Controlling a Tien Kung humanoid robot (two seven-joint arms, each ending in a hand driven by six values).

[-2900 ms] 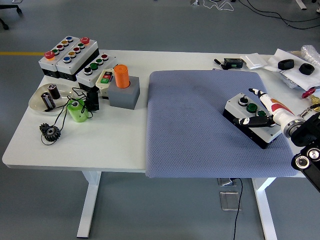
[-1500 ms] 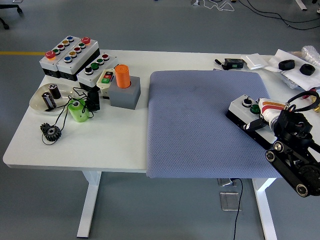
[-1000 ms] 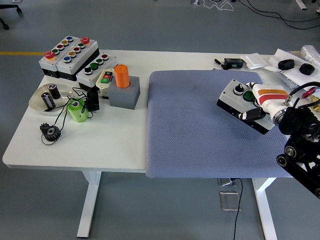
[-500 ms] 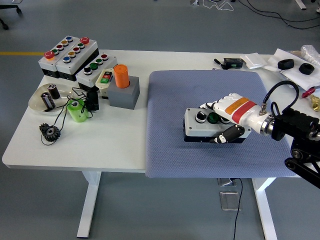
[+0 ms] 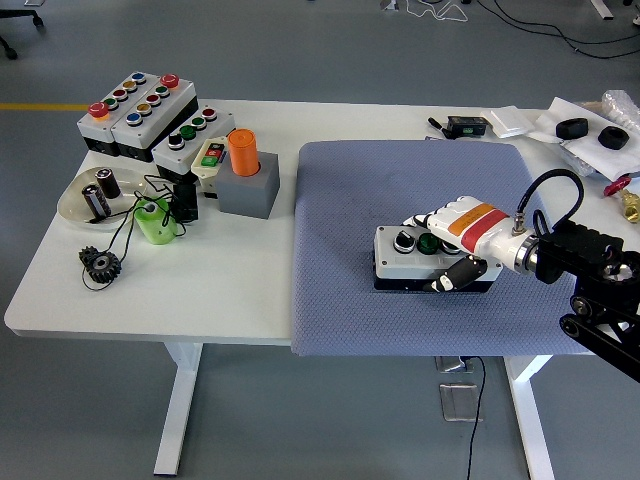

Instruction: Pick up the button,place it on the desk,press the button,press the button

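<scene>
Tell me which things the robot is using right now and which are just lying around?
Using:
- button box, held on the blue mat
- right hand, gripping the box

Lying around:
- three button boxes
- orange cylinder
- green spool
- gear
- dish

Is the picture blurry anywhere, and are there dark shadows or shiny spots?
Head view: sharp all over, even the small buttons on the button box are crisp; the right hand gripping it shows no motion blur. The light is soft and even, with only a faint shadow under the box on the grey mat. No strong glare on the white table.
</scene>
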